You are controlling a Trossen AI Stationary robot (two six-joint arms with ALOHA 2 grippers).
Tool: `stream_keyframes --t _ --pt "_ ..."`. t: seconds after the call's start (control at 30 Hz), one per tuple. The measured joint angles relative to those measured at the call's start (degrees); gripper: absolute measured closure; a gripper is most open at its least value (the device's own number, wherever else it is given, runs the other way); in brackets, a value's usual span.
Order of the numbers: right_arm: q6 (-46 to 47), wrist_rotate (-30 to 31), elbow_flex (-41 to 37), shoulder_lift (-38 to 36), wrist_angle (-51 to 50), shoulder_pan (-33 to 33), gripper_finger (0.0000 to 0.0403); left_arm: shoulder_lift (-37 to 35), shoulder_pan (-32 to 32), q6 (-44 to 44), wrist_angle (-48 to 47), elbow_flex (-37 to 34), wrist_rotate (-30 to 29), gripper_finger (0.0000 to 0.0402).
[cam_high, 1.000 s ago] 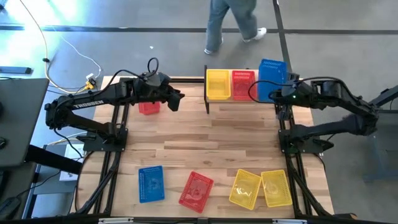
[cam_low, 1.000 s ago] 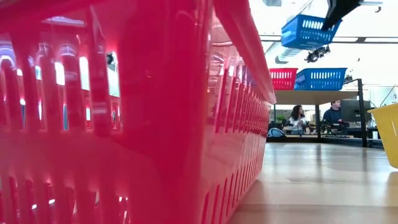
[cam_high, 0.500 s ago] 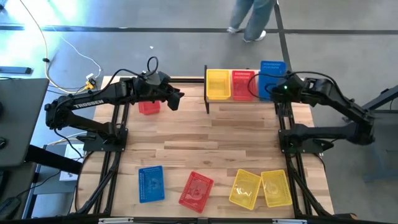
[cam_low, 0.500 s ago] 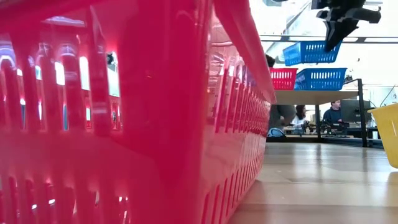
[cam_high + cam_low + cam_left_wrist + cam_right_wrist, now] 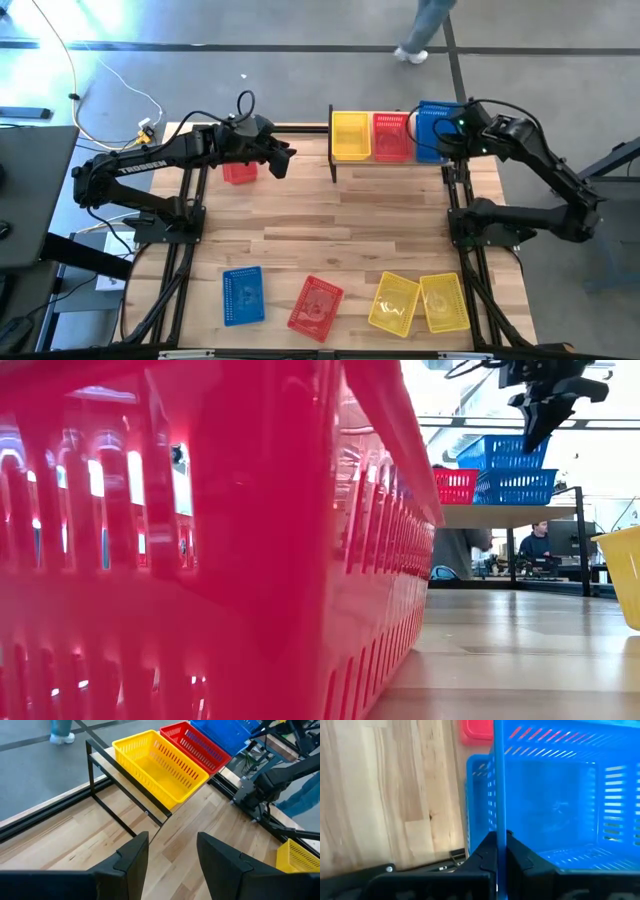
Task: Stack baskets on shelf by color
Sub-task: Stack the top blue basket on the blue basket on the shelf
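Blue basket (image 5: pixel 555 815) wall, pinched between right fingers (image 5: pixel 485 852)

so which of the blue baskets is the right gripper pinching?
The upper blue basket on the shelf, nested on another blue one. The right gripper is shut on its rim; the third blue basket lies loose on the table.

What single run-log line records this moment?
right gripper: shut on blue basket rim over shelf | left gripper: open, waiting | loose baskets on table
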Motion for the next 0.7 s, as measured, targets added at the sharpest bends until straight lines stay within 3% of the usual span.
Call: stream_keyframes --t 0.7 --pt "-0.4 -2.7 0.0 1.2 -1.6 -2.3 0.0403 0.0 0.0 -0.4 0.0 0.0 0.0 0.0245"
